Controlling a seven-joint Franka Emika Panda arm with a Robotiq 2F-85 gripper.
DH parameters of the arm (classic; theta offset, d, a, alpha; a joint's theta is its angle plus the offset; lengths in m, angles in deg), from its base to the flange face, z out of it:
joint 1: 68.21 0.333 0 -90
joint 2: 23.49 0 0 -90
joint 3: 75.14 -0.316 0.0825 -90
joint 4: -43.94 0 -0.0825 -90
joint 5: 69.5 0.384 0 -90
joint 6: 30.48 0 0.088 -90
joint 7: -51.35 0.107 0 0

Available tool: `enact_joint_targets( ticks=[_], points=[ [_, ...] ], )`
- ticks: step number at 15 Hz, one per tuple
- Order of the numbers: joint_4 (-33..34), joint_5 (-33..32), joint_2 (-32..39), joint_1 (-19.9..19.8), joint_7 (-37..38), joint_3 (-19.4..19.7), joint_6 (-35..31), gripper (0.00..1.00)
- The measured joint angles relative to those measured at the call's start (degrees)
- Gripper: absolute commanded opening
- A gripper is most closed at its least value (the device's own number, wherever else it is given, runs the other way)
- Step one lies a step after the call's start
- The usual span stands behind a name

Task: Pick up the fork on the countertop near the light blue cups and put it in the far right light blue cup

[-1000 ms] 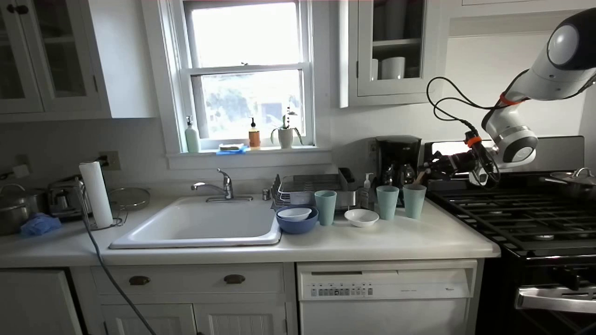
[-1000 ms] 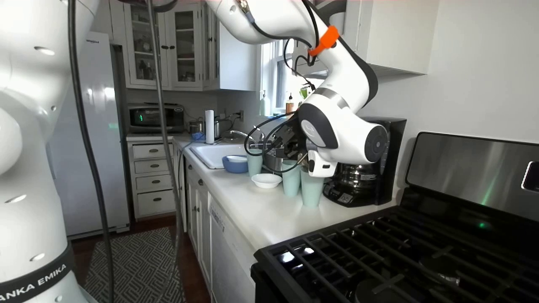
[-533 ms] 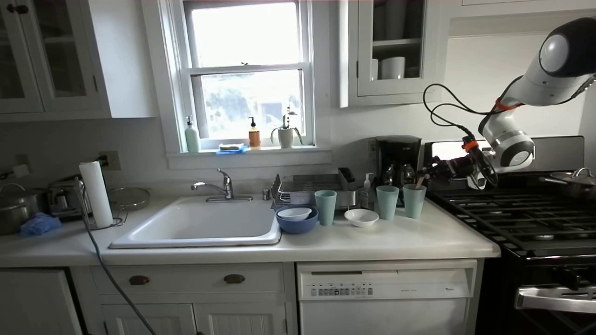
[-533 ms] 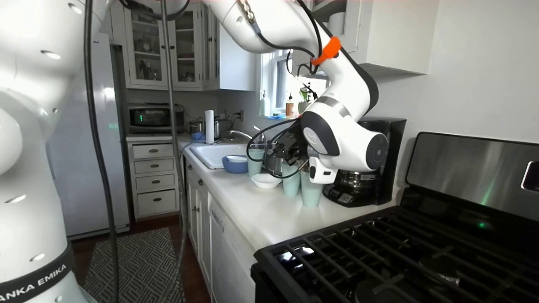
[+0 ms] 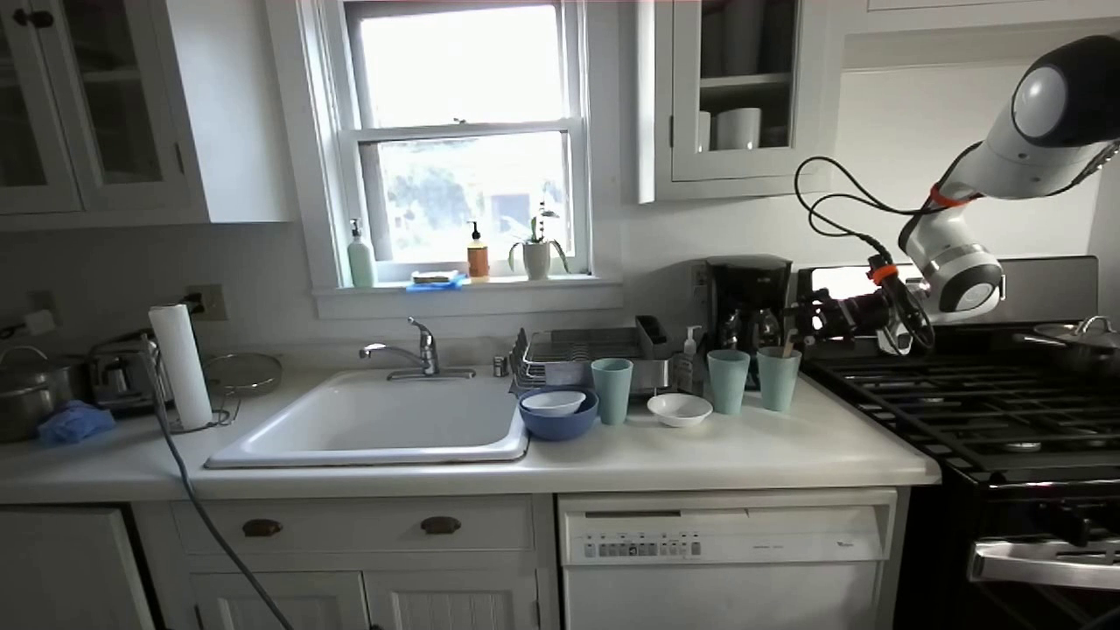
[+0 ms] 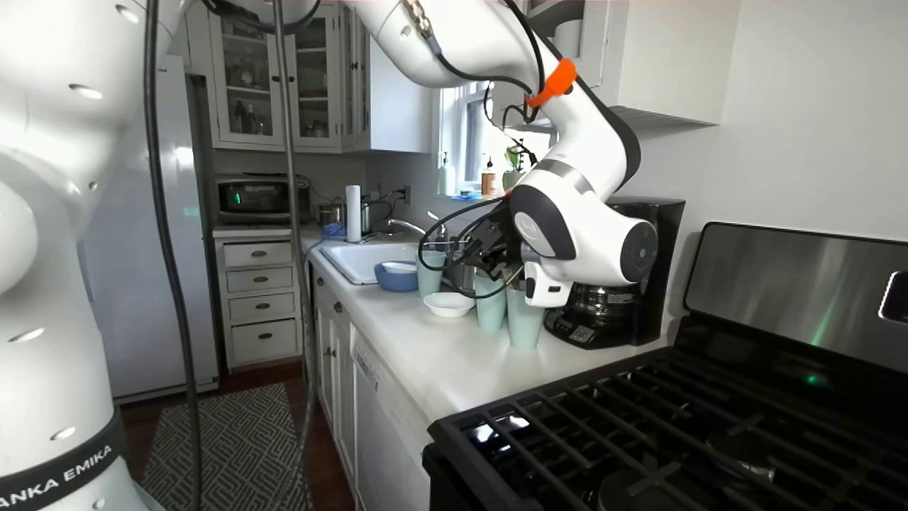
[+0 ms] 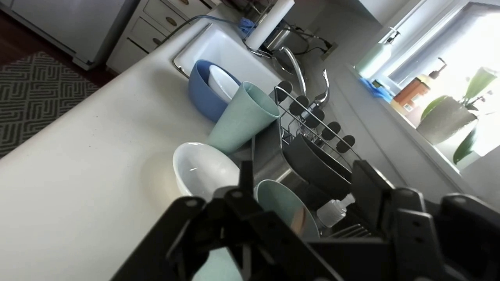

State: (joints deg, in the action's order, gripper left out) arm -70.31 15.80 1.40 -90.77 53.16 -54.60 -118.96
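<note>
Three light blue cups stand on the off-white countertop (image 5: 700,459): a left one (image 5: 612,391), a middle one (image 5: 728,381) and the far right light blue cup (image 5: 778,381). A thin tan stick, seemingly the fork (image 5: 789,343), rises from the far right cup's mouth. My gripper (image 5: 793,320) is just above that cup. In the wrist view my gripper (image 7: 303,173) has its fingers wide apart; metal fork tines (image 7: 353,231) show between them, apart from both. A tan strip (image 7: 298,221) appears against the middle cup's inside; whether in it or before it, I cannot tell.
A white dish (image 5: 680,409) sits between the left and middle cups, and a blue bowl (image 5: 560,426) beside the sink (image 5: 376,457). The coffee maker (image 6: 660,284) stands right behind the cups. Black stove grates (image 5: 989,385) lie to the right.
The arm has come down a little, bringing the fork lower over the far right cup. The gripper has then opened, leaving the tan stick in the cup's mouth.
</note>
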Motion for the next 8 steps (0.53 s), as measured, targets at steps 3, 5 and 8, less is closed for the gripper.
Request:
enact_joint_targets(
  ticks=[3,5,8],
  points=[
    [-0.05,-0.53,-1.0,-0.01,-0.14,0.1,0.29,1.0],
    [-0.78,-2.71,-2.81,0.08,-0.88,0.27,0.6,1.0],
    [-4.54,-10.48,-8.19,0.8,-4.3,0.88,-0.09,1.0]
  ],
)
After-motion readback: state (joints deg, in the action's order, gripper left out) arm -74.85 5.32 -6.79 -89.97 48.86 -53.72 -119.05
